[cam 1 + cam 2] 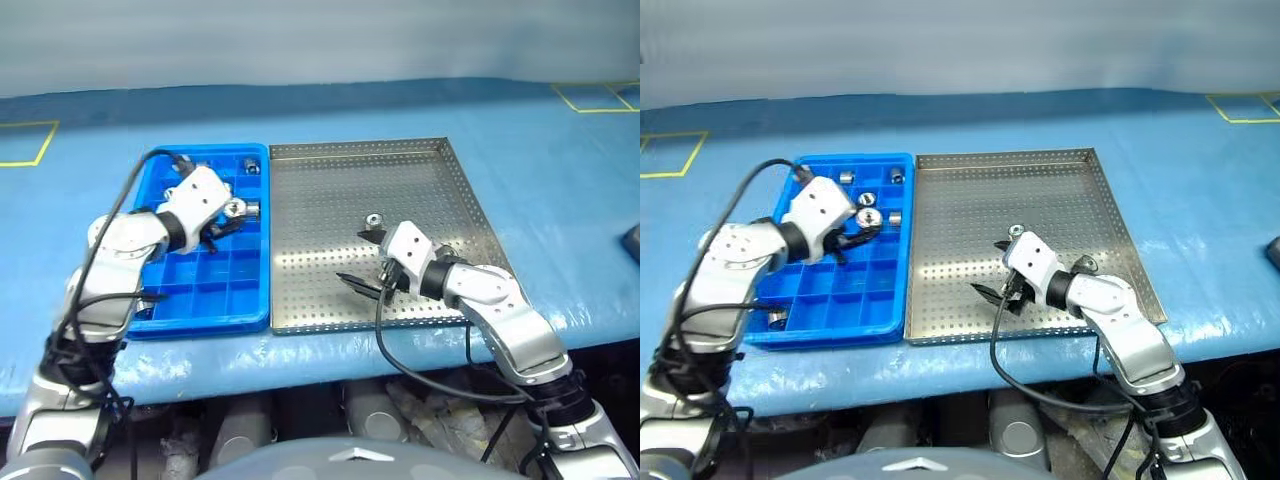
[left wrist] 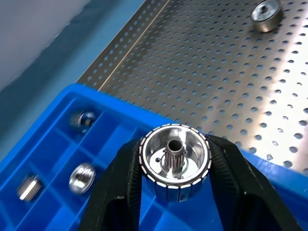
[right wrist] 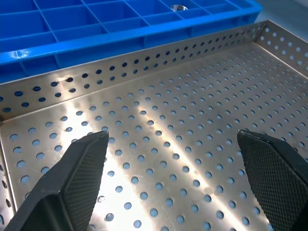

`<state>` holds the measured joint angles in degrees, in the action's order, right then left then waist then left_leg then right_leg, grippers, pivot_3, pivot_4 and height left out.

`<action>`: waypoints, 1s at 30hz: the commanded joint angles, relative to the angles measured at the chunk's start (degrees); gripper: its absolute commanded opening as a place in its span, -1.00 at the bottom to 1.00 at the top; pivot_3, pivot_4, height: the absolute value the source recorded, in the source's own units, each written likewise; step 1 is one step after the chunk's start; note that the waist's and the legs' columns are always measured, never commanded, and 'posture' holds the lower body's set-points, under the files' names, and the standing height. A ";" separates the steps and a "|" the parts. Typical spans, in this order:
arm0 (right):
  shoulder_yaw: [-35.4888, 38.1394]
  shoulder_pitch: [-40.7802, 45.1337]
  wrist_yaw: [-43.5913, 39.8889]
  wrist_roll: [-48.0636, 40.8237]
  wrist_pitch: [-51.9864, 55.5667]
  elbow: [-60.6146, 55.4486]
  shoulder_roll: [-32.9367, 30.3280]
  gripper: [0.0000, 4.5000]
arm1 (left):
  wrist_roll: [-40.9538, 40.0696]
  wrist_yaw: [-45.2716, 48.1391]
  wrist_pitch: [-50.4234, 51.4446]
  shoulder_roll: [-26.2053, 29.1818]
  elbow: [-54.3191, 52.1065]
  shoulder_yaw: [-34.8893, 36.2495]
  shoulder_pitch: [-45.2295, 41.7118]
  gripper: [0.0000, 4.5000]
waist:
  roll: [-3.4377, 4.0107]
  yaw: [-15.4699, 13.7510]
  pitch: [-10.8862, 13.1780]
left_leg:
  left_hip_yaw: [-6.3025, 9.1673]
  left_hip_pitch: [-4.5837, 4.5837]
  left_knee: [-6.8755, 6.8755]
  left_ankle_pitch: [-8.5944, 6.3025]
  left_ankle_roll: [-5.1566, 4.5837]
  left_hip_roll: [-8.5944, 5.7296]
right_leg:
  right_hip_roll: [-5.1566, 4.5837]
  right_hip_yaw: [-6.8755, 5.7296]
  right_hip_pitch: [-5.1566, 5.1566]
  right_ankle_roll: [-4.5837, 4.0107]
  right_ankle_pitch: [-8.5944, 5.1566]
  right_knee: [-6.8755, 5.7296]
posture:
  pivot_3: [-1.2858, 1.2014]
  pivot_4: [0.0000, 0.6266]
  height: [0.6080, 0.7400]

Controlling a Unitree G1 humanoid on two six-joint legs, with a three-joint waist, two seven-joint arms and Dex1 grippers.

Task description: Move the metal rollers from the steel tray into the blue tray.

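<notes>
left gripper [image 2: 175, 192] clamped; right gripper [image 3: 178, 178] agape

No legible text, labels, brand marks, numbers or signs appear on any surface or object shown.

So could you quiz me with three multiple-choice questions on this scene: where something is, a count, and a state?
1. Where is the left pincer?
A. over the blue tray
B. over the steel tray
C. over the bare table

2. How many metal rollers lie in the steel tray?
A. none
B. two
C. four

3. How is the right pincer?
A. shut on a roller
B. shut empty
C. open, empty

Answers:
1 A, blue compartments lie under it, where it holds a roller.
2 B, two rollers sit on the perforated metal.
3 C, its fingers stand wide apart over bare tray.
</notes>
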<state>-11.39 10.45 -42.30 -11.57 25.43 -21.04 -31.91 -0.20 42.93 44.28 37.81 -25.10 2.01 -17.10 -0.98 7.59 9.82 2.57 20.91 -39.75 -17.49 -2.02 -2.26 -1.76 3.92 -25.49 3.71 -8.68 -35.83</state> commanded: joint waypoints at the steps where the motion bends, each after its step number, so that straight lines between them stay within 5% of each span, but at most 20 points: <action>1: -0.63 1.43 -1.27 -0.08 -1.46 -0.42 0.21 1.00 | -0.53 -3.44 3.39 0.44 -7.87 5.53 5.25 -0.26 | 0.00 -0.93 0.00 | 0.01 0.00 0.01 -0.02 -0.01 0.00 | -0.01 -0.02 -0.01 -0.03 -0.01 0.00 | -0.02 -0.52 1.00; 8: -1.55 3.45 -2.62 0.26 -2.05 1.26 0.39 1.00 | -1.40 -6.74 5.37 0.13 -10.04 4.62 10.02 -0.26 | -0.03 -4.72 0.00 | 0.16 0.02 0.02 0.01 0.03 -0.11 | -0.21 -0.28 0.09 -0.07 -0.02 0.01 | 0.00 -0.52 1.00; 30: -0.87 3.21 -2.85 0.52 -2.16 0.82 0.37 1.00 | -3.11 -10.28 3.94 -0.21 -4.25 0.53 12.06 -0.26 | -0.02 -5.13 0.00 | 0.17 0.01 0.03 0.03 0.05 -0.10 | -0.18 -0.31 0.10 -0.11 -0.05 0.01 | -0.01 -0.52 1.00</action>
<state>-13.13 13.21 -45.07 -10.82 24.25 -18.50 -31.41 -2.94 32.94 48.96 36.75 -28.81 1.04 -5.21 -1.01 2.46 9.82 2.74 20.93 -39.72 -17.45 -1.97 -2.35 -1.94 3.61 -25.40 3.60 -8.73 -35.82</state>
